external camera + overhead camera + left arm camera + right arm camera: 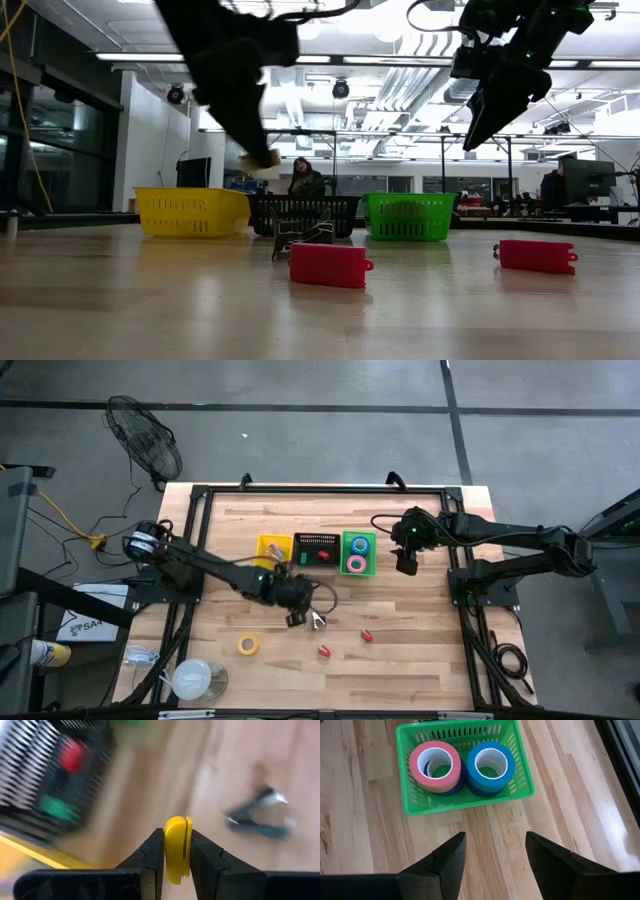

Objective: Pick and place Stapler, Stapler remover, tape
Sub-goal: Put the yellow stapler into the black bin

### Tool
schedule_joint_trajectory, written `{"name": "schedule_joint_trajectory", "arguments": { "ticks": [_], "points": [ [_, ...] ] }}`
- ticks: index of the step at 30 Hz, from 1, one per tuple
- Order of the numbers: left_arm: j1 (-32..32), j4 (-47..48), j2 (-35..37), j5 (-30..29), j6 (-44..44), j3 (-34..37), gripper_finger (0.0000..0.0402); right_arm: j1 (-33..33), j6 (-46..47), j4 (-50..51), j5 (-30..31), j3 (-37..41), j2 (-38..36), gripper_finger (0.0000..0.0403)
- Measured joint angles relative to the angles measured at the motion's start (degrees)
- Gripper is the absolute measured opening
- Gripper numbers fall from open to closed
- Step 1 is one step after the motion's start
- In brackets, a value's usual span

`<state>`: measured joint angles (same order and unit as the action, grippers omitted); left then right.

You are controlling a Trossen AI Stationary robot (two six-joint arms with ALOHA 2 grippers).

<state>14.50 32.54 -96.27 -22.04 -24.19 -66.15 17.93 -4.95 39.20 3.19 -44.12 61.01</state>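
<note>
— Left gripper [175, 851]?
— Clenched on a small yellow piece [176, 847], above mid-table near the black bin [314, 549].
— Right gripper [495, 851]?
— Partly open, empty, right of the green bin [415, 805] holding pink tape [436, 764] and blue tape [490, 764]. Yellow tape [248, 645] lies near-left.

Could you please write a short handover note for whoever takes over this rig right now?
Left gripper: shut on a small yellow item, raised over the table near the yellow bin.
Right gripper: open, empty, hovering beside the green bin.
Done: pink tape and blue tape sit in the green bin; the black bin holds a red item.
Left: yellow tape, two red staplers and the metal staple remover lie on the table.
</note>
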Motion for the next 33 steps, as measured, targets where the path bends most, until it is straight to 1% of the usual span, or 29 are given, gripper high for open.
{"name": "schedule_joint_trajectory", "arguments": {
  "ticks": [4, 8, 14, 17, 21, 24, 27, 33],
  "points": [
    [-5.1, 0.2, 0.0, -1.5, 10.1, -3.1, 0.0061, 0.0, 0.0, 0.0, 0.1, 0.0, 0.0, 0.0197],
    [-10.6, 0.0, 0.1, -1.2, 16.5, -4.1, 0.0061, 0.0, 0.0, 0.0, 0.1, 0.0, 0.0, 0.0197],
    [-18.2, -1.9, 0.1, 4.4, 23.9, -4.4, 0.0061, 0.0, 0.0, 0.5, 0.1, 0.0, 0.0, 0.0197],
    [-20.9, -3.0, 0.1, 6.0, 27.6, -4.4, 0.0061, 0.0, 0.0, 0.4, 0.1, 0.0, 0.0, 0.0197],
    [-23.9, -3.0, 0.1, 6.6, 32.5, -4.4, 0.0061, 0.0, 0.0, 0.4, 0.1, 0.0, 0.0, 0.0197],
    [-25.7, -3.0, 0.1, 7.0, 38.3, -4.4, 0.0061, 0.0, 0.0, 0.4, 0.1, 0.0, 0.0, 0.0197],
    [-27.2, -3.1, -0.3, 8.6, 43.0, -4.4, 0.0061, 0.0, -0.2, 0.4, 0.1, 0.0, 0.0, 0.0197],
    [-29.1, -2.7, -2.4, 12.3, 57.4, -4.4, 0.0061, 0.0, -1.1, 0.4, 0.1, 0.0, 0.0, 0.0197]
  ]
}}
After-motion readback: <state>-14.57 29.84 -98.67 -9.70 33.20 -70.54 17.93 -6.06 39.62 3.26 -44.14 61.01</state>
